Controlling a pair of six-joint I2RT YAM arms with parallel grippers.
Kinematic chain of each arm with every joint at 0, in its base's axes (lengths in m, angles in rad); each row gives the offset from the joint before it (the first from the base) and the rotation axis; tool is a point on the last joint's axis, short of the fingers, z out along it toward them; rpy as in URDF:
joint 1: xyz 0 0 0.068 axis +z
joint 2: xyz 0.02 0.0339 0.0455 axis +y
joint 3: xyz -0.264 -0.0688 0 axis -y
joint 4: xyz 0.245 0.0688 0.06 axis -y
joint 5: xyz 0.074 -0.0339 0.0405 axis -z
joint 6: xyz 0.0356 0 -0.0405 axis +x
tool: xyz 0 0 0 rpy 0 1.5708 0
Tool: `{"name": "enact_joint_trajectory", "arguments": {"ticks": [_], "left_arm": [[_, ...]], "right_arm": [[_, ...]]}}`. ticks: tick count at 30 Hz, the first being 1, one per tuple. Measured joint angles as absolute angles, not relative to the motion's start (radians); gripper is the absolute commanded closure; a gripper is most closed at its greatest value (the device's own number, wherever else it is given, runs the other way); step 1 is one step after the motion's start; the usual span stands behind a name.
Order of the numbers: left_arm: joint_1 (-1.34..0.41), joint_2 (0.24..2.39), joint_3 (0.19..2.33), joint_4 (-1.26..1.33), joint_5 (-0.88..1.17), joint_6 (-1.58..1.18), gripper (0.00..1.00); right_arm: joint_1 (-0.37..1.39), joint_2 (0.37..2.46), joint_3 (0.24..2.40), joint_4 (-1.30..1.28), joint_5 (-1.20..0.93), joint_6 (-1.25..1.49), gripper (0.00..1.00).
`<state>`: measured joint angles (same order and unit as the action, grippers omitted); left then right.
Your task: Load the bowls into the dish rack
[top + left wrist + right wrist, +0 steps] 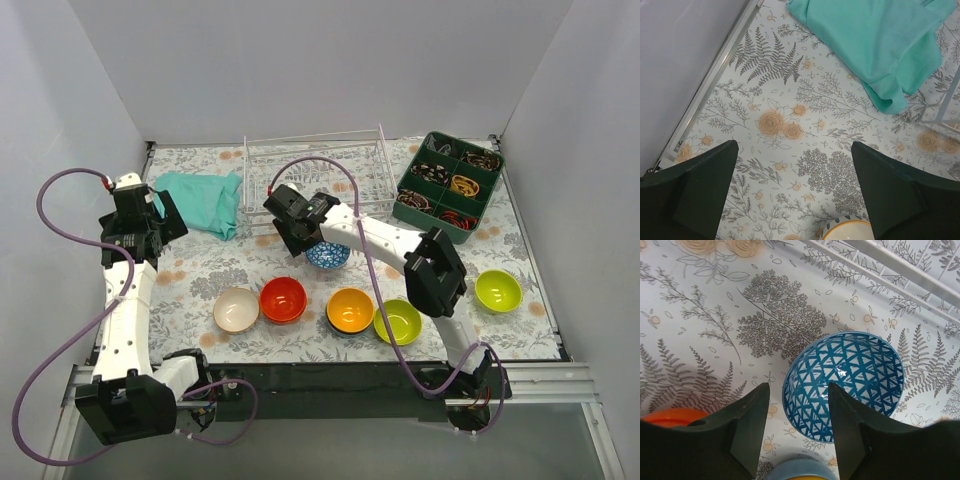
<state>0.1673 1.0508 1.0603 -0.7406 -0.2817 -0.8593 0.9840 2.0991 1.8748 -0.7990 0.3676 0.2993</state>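
The blue-patterned bowl (329, 256) sits on the floral cloth just in front of the white wire dish rack (315, 178). My right gripper (306, 236) hovers over its far-left edge. In the right wrist view the gripper (797, 390) is open and the bowl (850, 377) has its left rim between the jaws. The cream-white bowl (236, 309), red-orange bowl (283, 299), orange-yellow bowl (350, 309) and two lime-green bowls (397, 321) (498, 290) stand in a front row. My left gripper (140, 215) is open and empty (794, 146) above bare cloth.
A teal rag (205, 200) lies left of the rack and shows in the left wrist view (875, 40). A dark green compartment tray (448, 185) stands at the back right. The cream bowl's rim (850, 231) is just in sight at the bottom edge of the left wrist view. White walls enclose the table.
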Motion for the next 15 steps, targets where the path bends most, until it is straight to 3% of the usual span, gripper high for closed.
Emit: {"name": "enact_joint_trajectory", "arguments": {"ticks": [11,15], "left_arm": [[0.171,1.05,1.024,-0.742,-0.281,-0.856,0.02],[0.171,1.05,1.022,-0.745,-0.281,-0.853,0.02]], "right_arm": [[0.977,2.212,1.914,-0.813,0.386,0.324,0.46],[0.977,2.228,1.914,-0.814,0.386,0.329,0.53]]}}
